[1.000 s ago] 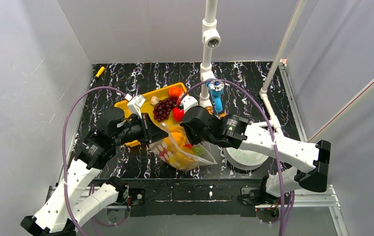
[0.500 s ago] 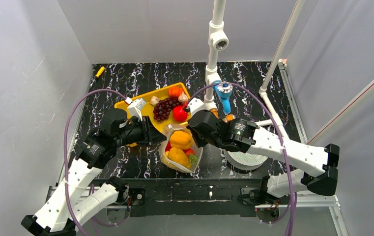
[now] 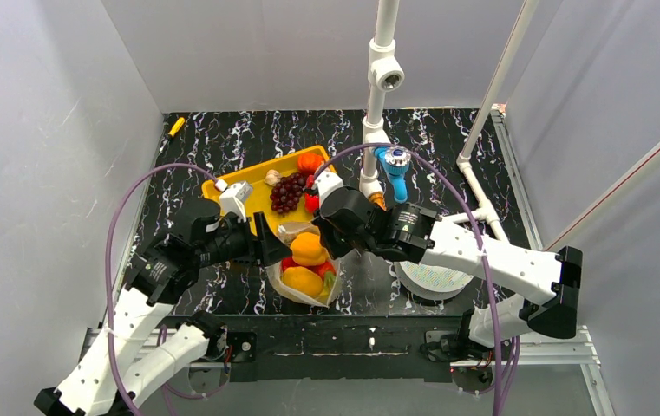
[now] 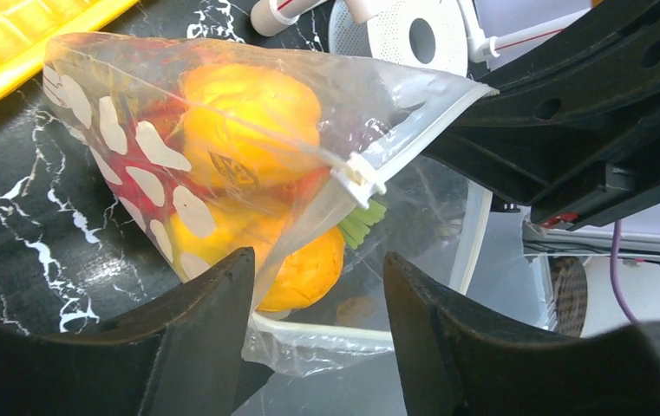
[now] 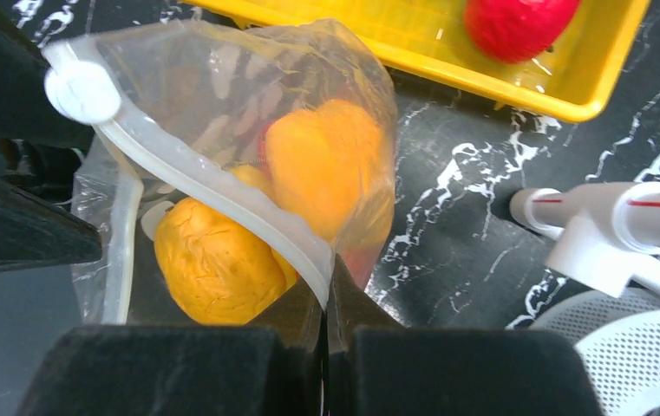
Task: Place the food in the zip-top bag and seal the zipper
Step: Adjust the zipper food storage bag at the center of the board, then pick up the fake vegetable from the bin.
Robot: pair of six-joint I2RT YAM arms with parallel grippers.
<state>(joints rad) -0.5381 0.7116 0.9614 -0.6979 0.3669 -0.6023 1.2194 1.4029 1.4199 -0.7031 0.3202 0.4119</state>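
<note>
The clear zip-top bag [image 3: 304, 267] sits mid-table with yellow and orange food [image 3: 308, 249] inside. My right gripper [image 3: 324, 243] is shut on the bag's zipper [image 5: 248, 221] strip at the mouth edge, and the white slider [image 5: 79, 88] is at the strip's far end. My left gripper [image 4: 317, 290] is open at the bag's left side. A loose corner of the bag [image 4: 222, 147] lies between its fingers [image 4: 200, 325] without being pinched. Purple grapes [image 3: 290, 191], a red piece [image 3: 312, 202] and an orange piece [image 3: 310, 162] lie on the yellow tray [image 3: 252, 192].
A round white spool disc [image 3: 434, 277] lies right of the bag under my right arm. A white pipe post [image 3: 378, 104] and a blue tool [image 3: 393, 169] stand behind the bag. A yellow marker [image 3: 175, 126] lies at the far left.
My left gripper has opened and let go of the bag. The bag has swung left and hangs more upright from my right gripper, which stayed shut.
</note>
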